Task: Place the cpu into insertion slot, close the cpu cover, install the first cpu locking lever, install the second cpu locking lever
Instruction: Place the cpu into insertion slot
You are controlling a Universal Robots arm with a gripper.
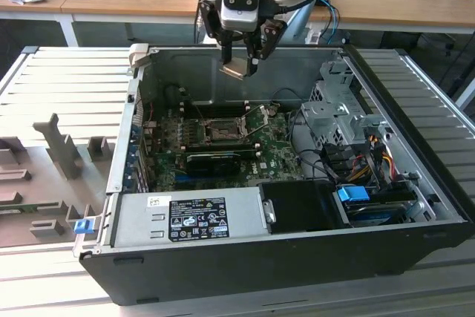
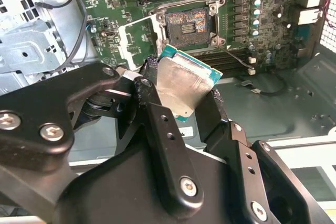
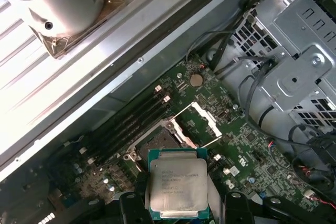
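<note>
My gripper (image 1: 241,63) hangs above the open computer case, shut on the cpu (image 1: 236,70), a flat square chip held by its edges. In both wrist views the cpu (image 2: 184,85) (image 3: 177,187) shows its silvery face between the black fingers (image 2: 152,114). Below it on the green motherboard (image 1: 278,157) lies the insertion slot (image 1: 220,130) (image 2: 188,24) (image 3: 157,142), bare and dark in the middle. The cpu cover (image 2: 137,38) (image 3: 203,121) stands swung open beside the slot. The chip is well above the slot and apart from it.
A grey power supply (image 1: 200,217) fills the case's near side, and a metal drive cage (image 1: 341,116) with cables sits at the exterior view's right. A long black ridged card (image 1: 215,159) lies just in front of the slot. The case walls (image 1: 133,131) ring the board.
</note>
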